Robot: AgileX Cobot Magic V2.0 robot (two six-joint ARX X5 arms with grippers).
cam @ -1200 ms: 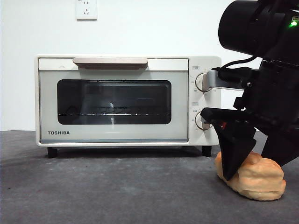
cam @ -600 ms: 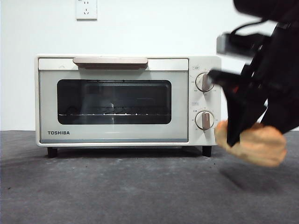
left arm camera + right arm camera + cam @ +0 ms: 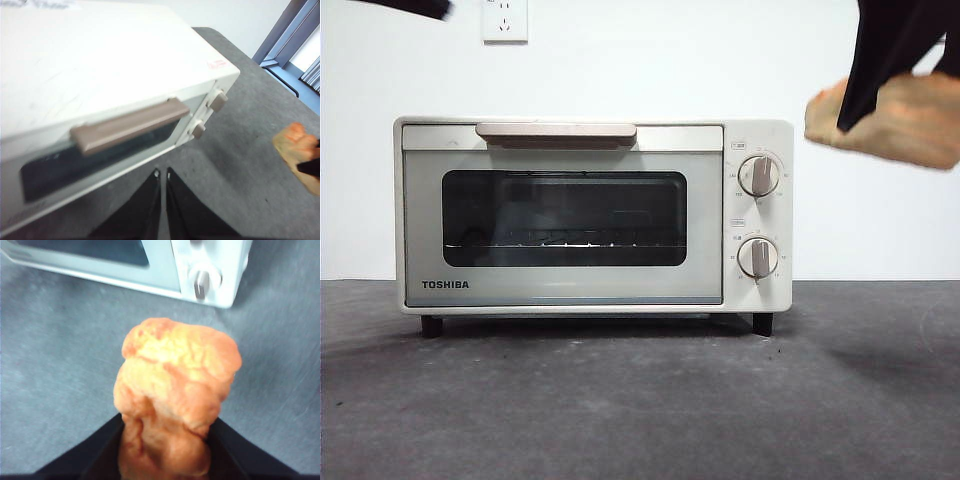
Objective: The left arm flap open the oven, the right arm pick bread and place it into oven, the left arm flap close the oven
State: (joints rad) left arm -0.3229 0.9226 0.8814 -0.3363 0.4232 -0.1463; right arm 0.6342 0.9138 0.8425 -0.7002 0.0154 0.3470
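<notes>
Bread: the golden-brown lumpy loaf (image 3: 905, 125), off the table a second earlier, hung at the oven's two o'clock.
Right gripper (image 3: 165, 437): jaws clamped on it.
Oven: cream-white boxy TOSHIBA toaster oven (image 3: 590, 215) sat unopened.
Left gripper (image 3: 162, 175): jaws together above the beige handle (image 3: 130, 125).

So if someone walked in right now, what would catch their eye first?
Probably the bread, held high in the air by the right gripper, off the oven's knob side and about level with its top. Next, the cream TOSHIBA toaster oven on the grey table, its door shut. The left gripper, jaws together, is moving above the beige handle.
</notes>
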